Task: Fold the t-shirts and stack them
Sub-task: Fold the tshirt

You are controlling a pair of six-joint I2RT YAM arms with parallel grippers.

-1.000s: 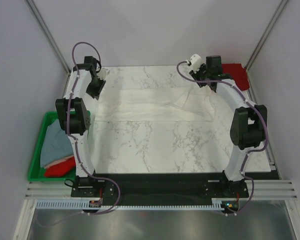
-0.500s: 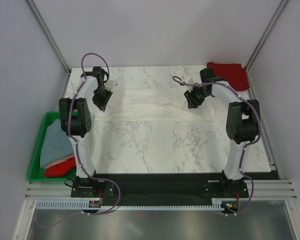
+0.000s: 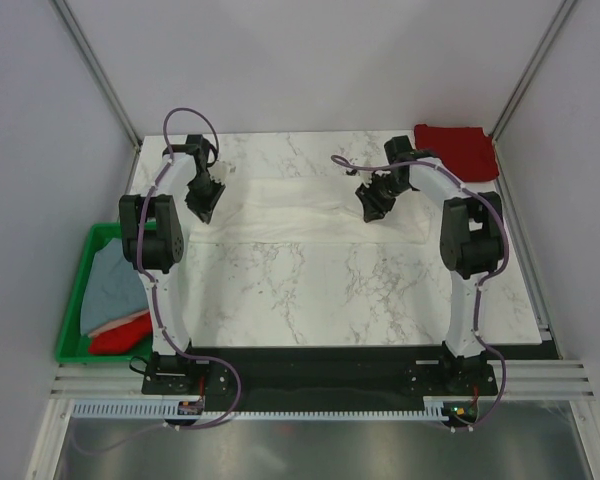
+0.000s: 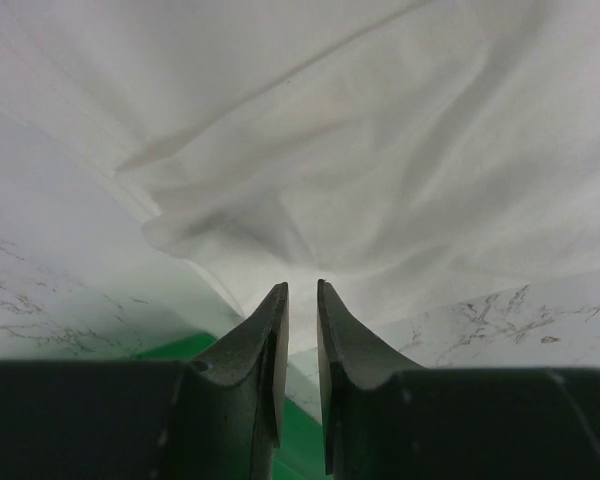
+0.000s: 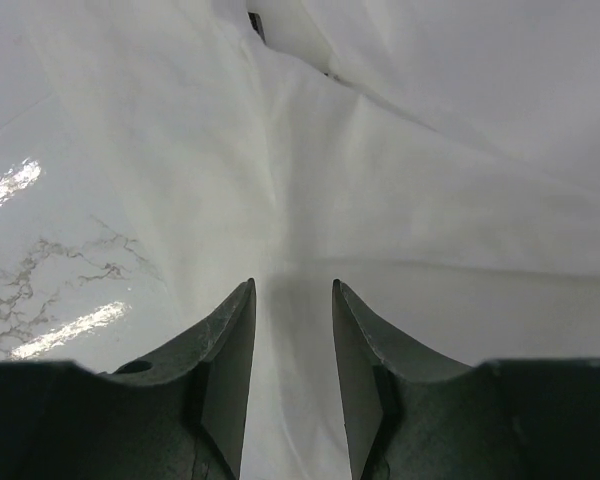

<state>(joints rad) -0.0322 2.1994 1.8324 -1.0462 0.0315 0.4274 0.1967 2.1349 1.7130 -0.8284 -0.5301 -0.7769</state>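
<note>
Overhead, the white t-shirt (image 3: 300, 205) lies folded toward the table's (image 3: 330, 290) far edge, with a dark red t-shirt (image 3: 460, 150) in the far right corner. I judge I'm smoothing the shirt, already folded into a long strip. Left wrist: the left gripper (image 4: 300, 290) shows a mere slit at the shirt's edge, and I cannot tell if cloth is pinched. Right wrist: the right gripper (image 5: 290, 290) stands open over cloth. Next the left must open and the right move off, leaving the shirt flat.

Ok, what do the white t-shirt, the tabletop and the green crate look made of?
The white t-shirt: soft matte cloth, creased, folded. The tabletop: glossy marble-look surface, grey veins, glare; possibly laminate. The green crate: probably rigid plastic, uniform colour, straight rim.
</note>
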